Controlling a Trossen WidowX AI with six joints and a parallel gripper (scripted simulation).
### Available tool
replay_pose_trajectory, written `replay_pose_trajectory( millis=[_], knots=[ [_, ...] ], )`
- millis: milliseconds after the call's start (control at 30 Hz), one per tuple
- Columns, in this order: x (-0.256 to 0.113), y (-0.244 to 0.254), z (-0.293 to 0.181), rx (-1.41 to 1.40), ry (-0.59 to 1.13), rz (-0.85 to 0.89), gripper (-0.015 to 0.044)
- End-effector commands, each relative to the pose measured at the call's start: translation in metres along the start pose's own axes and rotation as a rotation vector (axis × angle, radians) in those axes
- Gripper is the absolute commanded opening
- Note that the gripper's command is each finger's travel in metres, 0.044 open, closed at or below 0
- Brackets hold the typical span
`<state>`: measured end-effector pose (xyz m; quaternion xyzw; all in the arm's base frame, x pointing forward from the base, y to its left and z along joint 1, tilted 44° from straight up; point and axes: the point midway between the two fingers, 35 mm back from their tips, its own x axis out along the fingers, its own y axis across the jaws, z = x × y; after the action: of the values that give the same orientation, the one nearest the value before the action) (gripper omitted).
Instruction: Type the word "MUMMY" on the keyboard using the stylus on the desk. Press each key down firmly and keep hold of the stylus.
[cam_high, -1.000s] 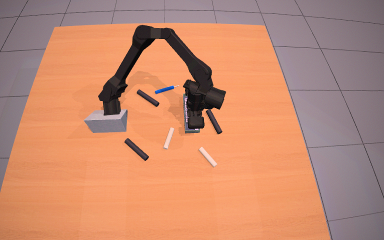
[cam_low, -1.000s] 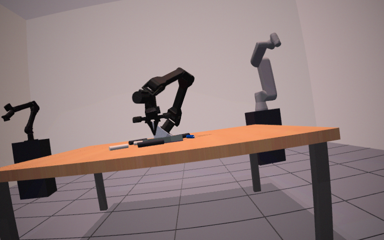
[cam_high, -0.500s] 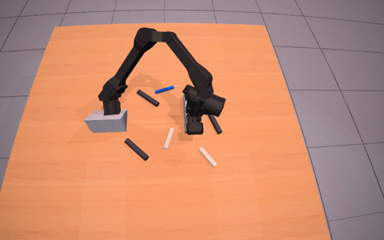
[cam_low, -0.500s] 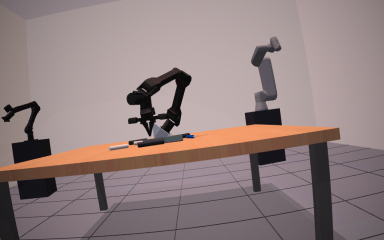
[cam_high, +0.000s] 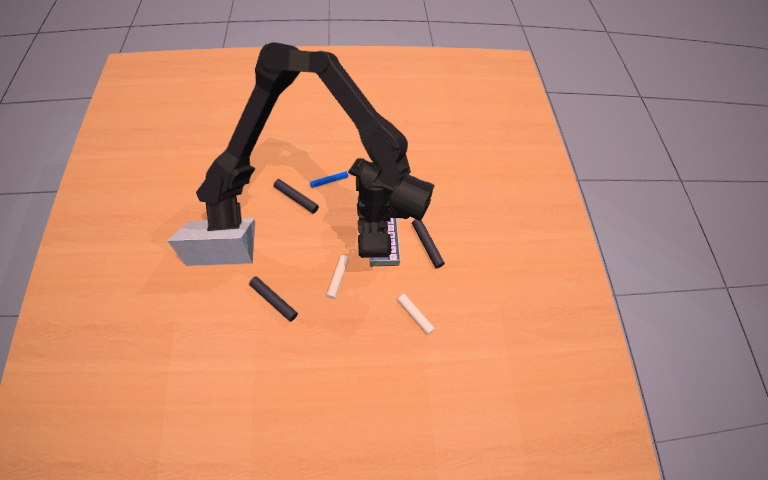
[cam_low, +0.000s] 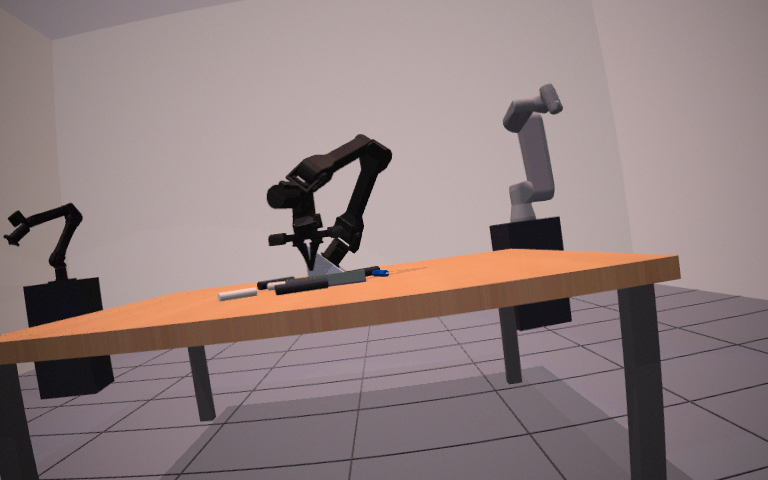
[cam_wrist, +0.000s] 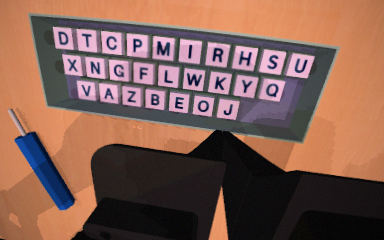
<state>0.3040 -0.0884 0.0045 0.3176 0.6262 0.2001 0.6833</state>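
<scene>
My gripper (cam_low: 310, 268) (cam_wrist: 220, 137) is shut with nothing between its fingertips, which point down. In the wrist view the tips meet at the near edge of the keyboard, below the O and J keys. The keyboard (cam_high: 385, 262) (cam_low: 346, 277) (cam_wrist: 306, 117) has pink letter keys in three rows in a grey-green tray; M and U are in the top row, Y in the middle row. In the top view the arm covers much of it. The blue stylus (cam_high: 328, 179) (cam_low: 380, 272) (cam_wrist: 45, 171) lies on the desk, left of the gripper in the wrist view, its thin pale tip pointing up-left there.
Dark cylinders lie at the upper left (cam_high: 295, 196), lower left (cam_high: 272, 298) and right of the keyboard (cam_high: 428, 243). One white cylinder (cam_high: 337, 276) lies near the keyboard's lower left, another white cylinder (cam_high: 415, 313) below it. The arm stands on a grey block (cam_high: 212, 250).
</scene>
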Motion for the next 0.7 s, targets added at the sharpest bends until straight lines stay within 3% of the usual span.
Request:
replay_pose_trajectory(
  millis=[0, 133, 533, 667],
  knots=[
    [0.0, 0.026, 0.002, 0.0, -0.003, 0.002, 0.0],
    [0.0, 0.072, 0.0, 0.001, -0.001, 0.007, 0.0],
    [0.0, 0.072, 0.0, 0.001, -0.001, 0.007, 0.0],
    [-0.037, 0.071, 0.001, 0.001, -0.001, 0.004, 0.0]
  ],
)
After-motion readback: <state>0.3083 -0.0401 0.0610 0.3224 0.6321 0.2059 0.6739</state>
